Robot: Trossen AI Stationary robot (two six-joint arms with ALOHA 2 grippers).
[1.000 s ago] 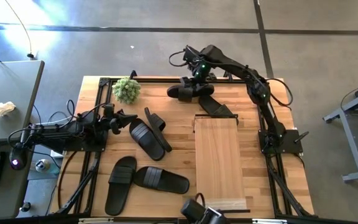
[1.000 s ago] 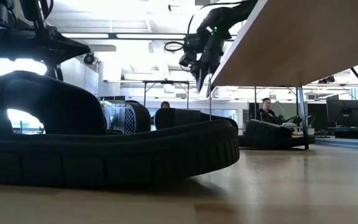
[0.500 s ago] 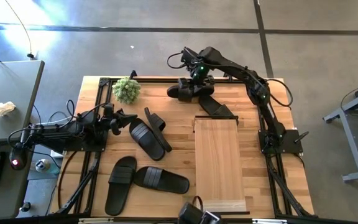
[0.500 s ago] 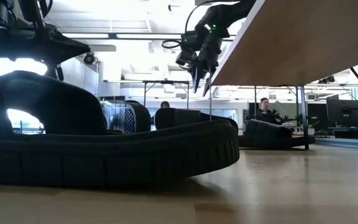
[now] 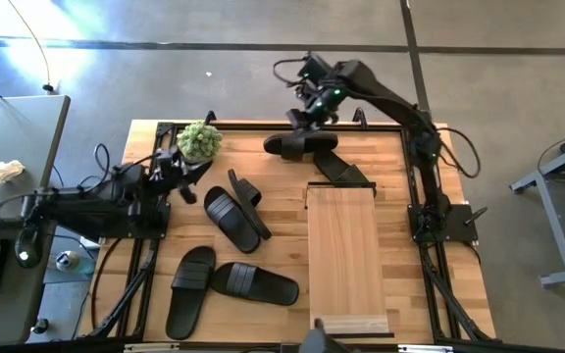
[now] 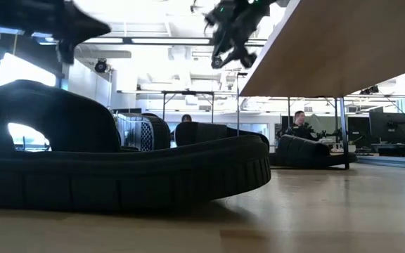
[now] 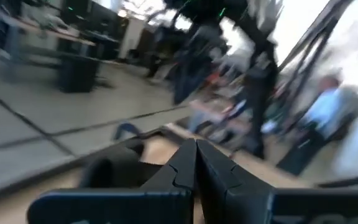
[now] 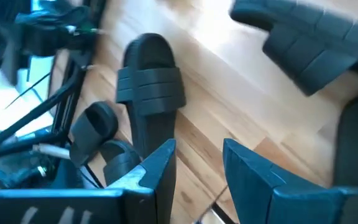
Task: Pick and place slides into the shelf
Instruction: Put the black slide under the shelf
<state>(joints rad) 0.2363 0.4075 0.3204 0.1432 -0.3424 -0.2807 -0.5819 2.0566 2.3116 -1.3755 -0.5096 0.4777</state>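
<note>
Several black slides lie on the table: one at the far edge, one with its end under the shelf, one flat beside one standing on its side, and two near the front left. My right gripper hangs open above the far slide with nothing between its fingers. My left gripper is shut and empty, raised over the table's left part next to the plant.
A small green plant stands at the far left corner, close to my left gripper. The shelf's plank top covers a strip of the table right of the middle, down to the near edge. In the low view a slide fills the foreground.
My right gripper has risen from just over the far slide and drawn toward the far edge, still open; the slide has stayed where it was. My left gripper has risen further above the table, rolled about its own line, and shifted a little toward the plant, still shut.
</note>
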